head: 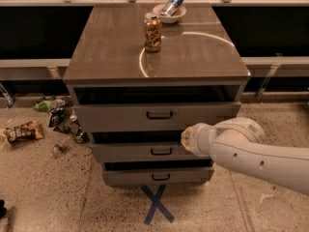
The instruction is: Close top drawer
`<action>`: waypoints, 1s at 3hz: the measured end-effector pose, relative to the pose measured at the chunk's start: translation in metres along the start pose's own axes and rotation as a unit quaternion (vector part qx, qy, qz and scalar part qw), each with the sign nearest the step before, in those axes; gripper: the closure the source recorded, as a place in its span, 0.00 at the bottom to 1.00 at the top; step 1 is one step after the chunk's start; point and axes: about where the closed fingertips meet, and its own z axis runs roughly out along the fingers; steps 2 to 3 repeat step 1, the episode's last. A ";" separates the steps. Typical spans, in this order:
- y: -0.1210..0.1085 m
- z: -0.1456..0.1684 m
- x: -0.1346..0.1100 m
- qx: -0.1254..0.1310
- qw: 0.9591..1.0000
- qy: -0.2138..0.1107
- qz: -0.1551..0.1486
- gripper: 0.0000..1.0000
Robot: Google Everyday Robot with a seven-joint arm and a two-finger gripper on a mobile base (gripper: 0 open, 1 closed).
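Observation:
The top drawer [120, 116] is the tallest grey-brown front of the cabinet, with a small dark loop handle [159, 115] at its centre. It stands a little way out, with a dark gap between its upper edge and the cabinet top [111, 57]. My gripper [188, 139] is at the end of the white arm that comes in from the right. It sits just below the top drawer's lower right part, in front of the gap above the middle drawer [125, 152].
A soda can [152, 32] and a bowl [164, 15] holding a blue-silver can [173, 4] stand on the cabinet top. The bottom drawer [135, 177] also stands slightly out. Wrappers and litter [58, 122] lie on the floor at left. A blue tape X [157, 205] marks the floor in front.

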 end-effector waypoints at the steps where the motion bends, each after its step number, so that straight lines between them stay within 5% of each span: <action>1: 0.002 -0.003 -0.005 -0.005 1.000 -0.004 0.023 0.84; 3: 0.002 -0.003 -0.005 -0.005 1.000 -0.004 0.023 0.84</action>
